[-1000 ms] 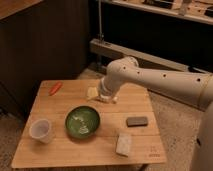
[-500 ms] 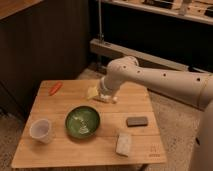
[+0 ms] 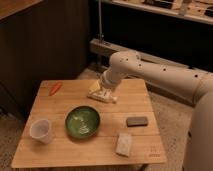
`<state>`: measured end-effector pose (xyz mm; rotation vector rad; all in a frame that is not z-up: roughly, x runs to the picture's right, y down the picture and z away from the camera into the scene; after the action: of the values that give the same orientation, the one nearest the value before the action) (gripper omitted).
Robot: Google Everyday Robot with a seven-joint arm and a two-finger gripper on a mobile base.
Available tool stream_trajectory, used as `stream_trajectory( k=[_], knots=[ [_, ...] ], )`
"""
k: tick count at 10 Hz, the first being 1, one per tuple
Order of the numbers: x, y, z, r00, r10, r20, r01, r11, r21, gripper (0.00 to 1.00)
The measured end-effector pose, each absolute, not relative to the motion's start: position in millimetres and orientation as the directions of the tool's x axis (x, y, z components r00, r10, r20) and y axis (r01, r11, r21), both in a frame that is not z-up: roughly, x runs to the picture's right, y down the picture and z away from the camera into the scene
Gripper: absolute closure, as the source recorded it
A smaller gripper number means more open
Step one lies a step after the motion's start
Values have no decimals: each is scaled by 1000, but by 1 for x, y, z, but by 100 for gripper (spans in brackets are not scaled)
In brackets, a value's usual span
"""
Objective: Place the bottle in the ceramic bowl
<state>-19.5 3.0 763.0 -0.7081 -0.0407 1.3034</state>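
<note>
One table [image 3: 60, 150]: pale slatted wood, flat and matt.
arm [image 3: 165, 75]: white rigid shell, reaching in from the right over the far edge.
ceramic bowl [image 3: 82, 121]: round, shallow, glossy dark green with a speckled inside; hard and chippable. It sits front-centre.
gripper [image 3: 103, 93]: above the bottle, far centre; open, not gripping it.
bottle [image 3: 95, 88]: small white plastic, below the gripper and apart from the bowl. Probably light, stiff and smooth; best held across mid-body.
</note>
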Motion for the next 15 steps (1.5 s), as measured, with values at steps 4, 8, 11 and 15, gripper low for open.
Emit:
stream_trajectory(
  k=[4,8,11,15],
  knots=[
    [-12,-21,788,314,881,-354,-859,104,-502,20],
    [-10,-37,808,346,880,-327,-850,146,-506,20],
    [-14,-42,824,367,880,-303,-846,179,-503,20],
    [-18,-49,843,401,877,-264,-836,232,-497,20]
  ],
)
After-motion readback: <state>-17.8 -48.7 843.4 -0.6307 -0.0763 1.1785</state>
